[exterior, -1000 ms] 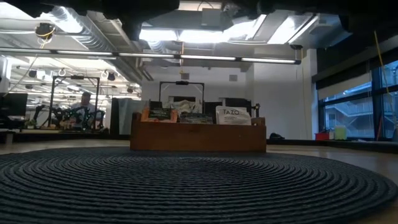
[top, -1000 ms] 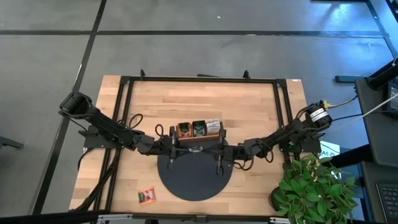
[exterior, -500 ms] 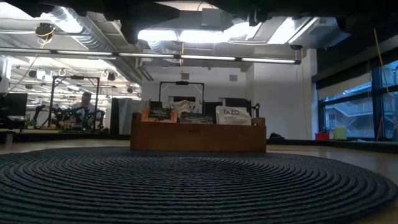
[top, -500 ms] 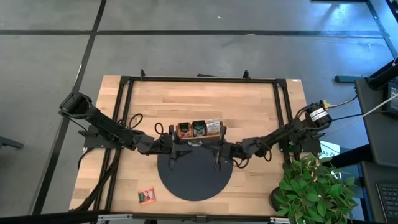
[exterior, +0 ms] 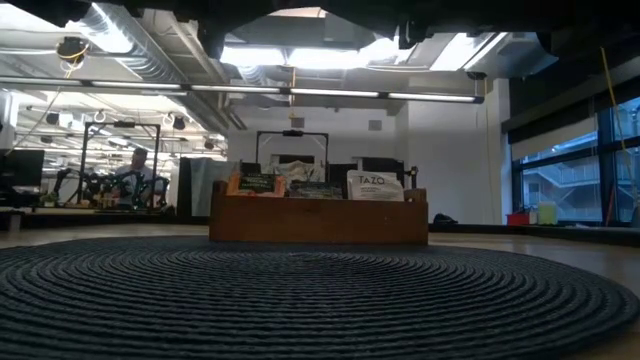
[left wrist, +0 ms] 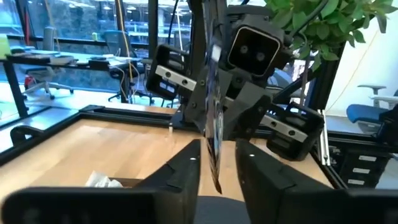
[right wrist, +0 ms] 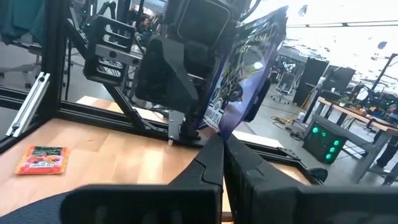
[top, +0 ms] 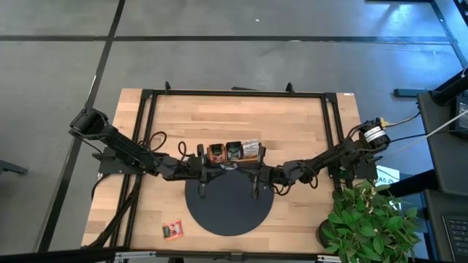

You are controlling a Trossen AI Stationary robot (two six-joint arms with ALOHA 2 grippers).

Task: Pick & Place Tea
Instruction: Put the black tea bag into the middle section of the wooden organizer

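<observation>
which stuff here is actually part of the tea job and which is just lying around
Job: dark sachet clamped in the right end effector; left end effector open around it; sachets in the wooden tray; orange-red sachet loose on the table.
Lying about: round mat; potted plant.

An open-plan robotics lab: exposed ceiling ducts (exterior: 150, 45), other arm rigs (exterior: 95, 180) on workbenches (right wrist: 348, 115), office chairs (left wrist: 367, 115).

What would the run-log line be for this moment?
phase: likely handover | right hand: shut on black tea sachet | left hand: open, astride it | loose: orange sachet on table
</observation>
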